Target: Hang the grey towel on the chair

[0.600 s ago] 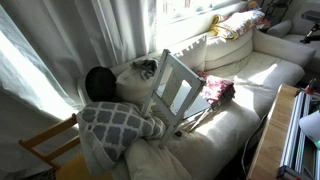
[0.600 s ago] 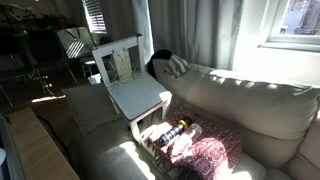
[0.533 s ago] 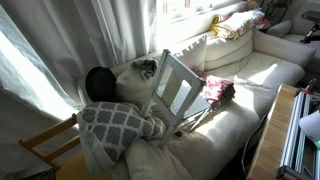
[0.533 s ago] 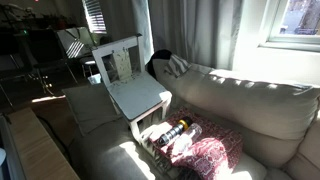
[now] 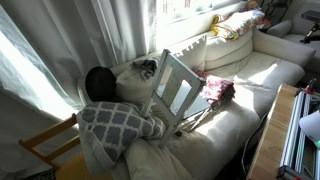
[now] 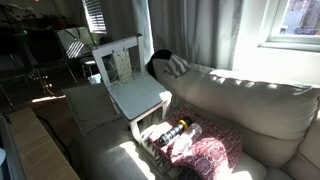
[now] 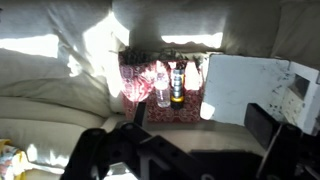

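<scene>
A small white chair (image 5: 178, 90) rests tilted on the cream sofa (image 5: 250, 70); it also shows in the other exterior view (image 6: 130, 85) and at the right of the wrist view (image 7: 250, 85). A crumpled grey cloth (image 5: 146, 68), which looks like the towel, lies on the sofa back beside a black round cushion (image 5: 98, 82); it shows in the exterior view too (image 6: 175, 65). My gripper (image 7: 200, 118) is open and empty, above the sofa seat in front of the chair. It is out of view in both exterior views.
A red patterned cloth with bottles (image 7: 160, 85) lies on the sofa beside the chair (image 6: 195, 150). A grey lattice cushion (image 5: 115, 125) sits at the sofa end. A wooden chair (image 5: 45, 150) stands by the curtain. A wooden table edge (image 5: 270, 135) borders the sofa.
</scene>
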Action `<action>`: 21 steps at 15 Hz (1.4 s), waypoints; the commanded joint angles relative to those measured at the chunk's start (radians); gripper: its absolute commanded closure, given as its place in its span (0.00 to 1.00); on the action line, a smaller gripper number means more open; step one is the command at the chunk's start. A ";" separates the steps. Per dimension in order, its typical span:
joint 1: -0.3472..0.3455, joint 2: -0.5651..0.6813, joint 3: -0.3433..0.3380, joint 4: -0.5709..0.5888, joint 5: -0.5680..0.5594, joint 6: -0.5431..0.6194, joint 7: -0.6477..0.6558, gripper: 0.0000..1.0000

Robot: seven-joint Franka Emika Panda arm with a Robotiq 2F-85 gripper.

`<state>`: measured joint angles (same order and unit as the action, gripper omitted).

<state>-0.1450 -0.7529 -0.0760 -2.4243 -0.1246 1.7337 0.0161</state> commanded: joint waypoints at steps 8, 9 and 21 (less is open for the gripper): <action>0.276 0.554 -0.026 0.028 0.609 0.835 -0.134 0.00; 0.290 0.604 -0.024 0.044 0.657 0.875 -0.160 0.00; 0.217 0.746 0.017 0.111 0.636 1.023 0.000 0.00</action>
<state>0.1052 -0.1238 -0.0752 -2.3741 0.5002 2.6668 -0.0630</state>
